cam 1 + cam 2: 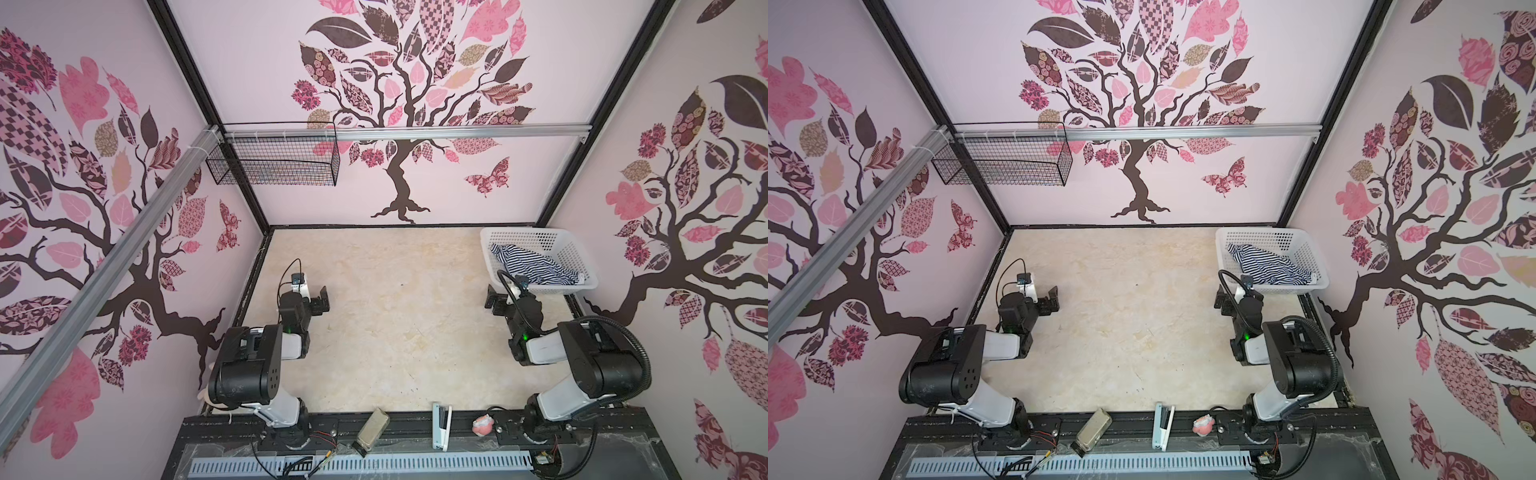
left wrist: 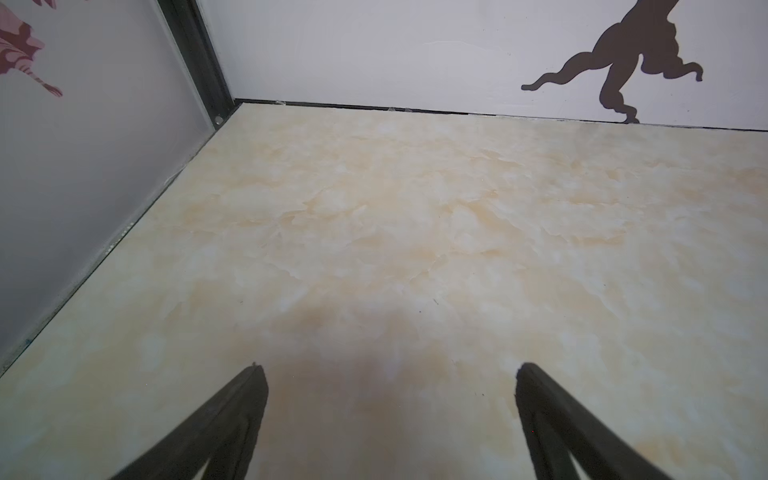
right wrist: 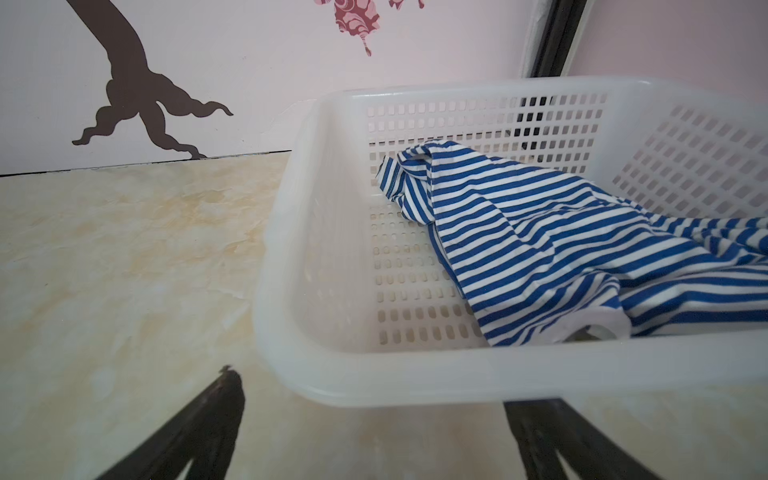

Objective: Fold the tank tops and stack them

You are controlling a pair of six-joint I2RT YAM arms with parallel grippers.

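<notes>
crumpled striped tank top (image 3: 561, 249) lies in basket (image 3: 291, 257); left gripper (image 2: 390, 374), right gripper (image 1: 495, 300) spread wide

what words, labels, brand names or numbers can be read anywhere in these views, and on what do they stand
No text can be read in any view.
Blue-and-white striped tank top in the white perforated plastic basket: no tag or print shows.
White stapler and clear rectangular case on the black front rail: any marking is too small to tell.
Brown-and-pink tree wall decals: pictures only, no lettering.
</notes>
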